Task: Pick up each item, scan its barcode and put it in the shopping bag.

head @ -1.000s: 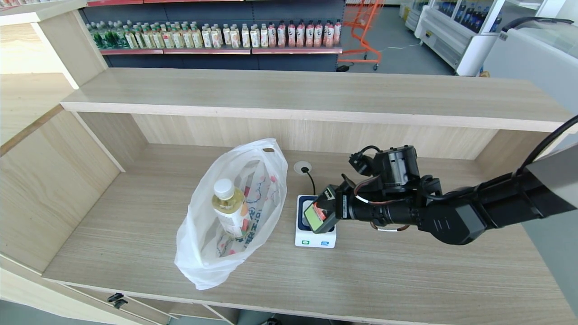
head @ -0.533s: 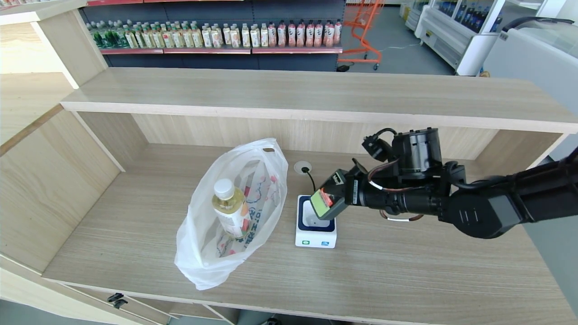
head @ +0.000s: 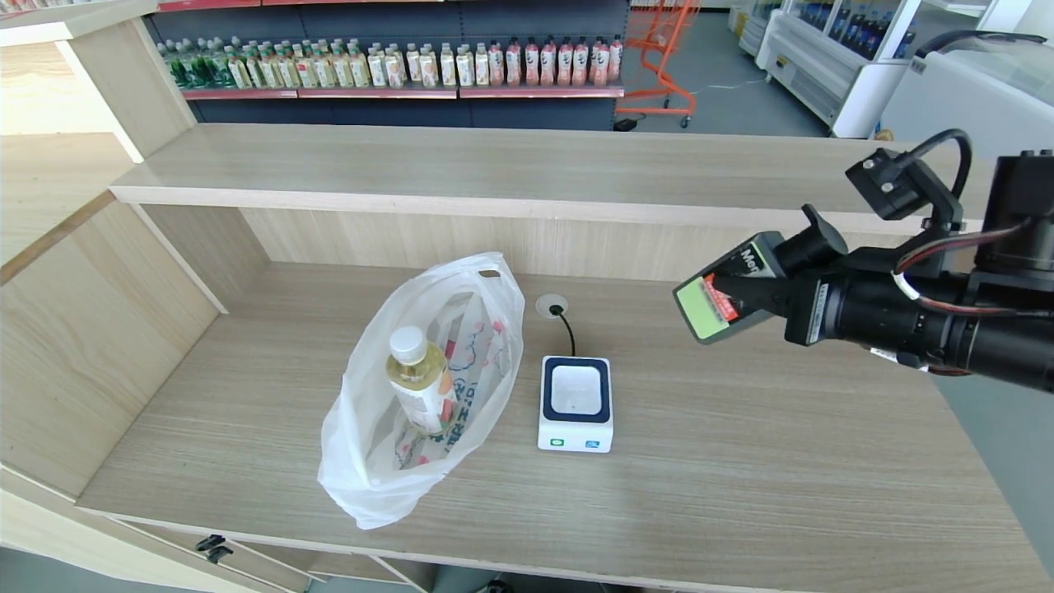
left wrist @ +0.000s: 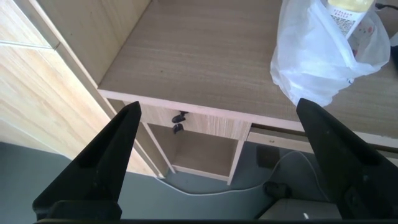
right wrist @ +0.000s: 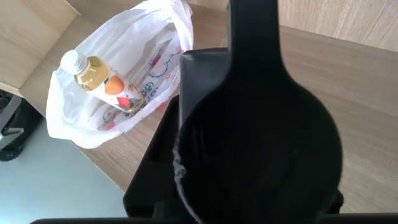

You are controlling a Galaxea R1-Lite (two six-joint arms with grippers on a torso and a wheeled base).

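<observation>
One bottle (head: 418,383) already stands in the bag (head: 356,461) on the counter (head: 741,486), while the right gripper (head: 782,272), clamped on a small box (head: 715,303), holds it high, well right of the scanner (head: 575,403), not yet bagged; the left gripper (left wrist: 217,155) gapes empty.

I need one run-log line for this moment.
right gripper: holds box aloft, right of scanner | shopping bag: bottle inside | left gripper: open

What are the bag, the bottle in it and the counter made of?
Shopping bag: thin white plastic film, probably; it crinkles and lets its contents show through.
Bottle: clear plastic by the look, glossy, with a white screw cap.
Counter: pale wood-grain surface, matt; whether solid wood or laminate is not clear.
</observation>
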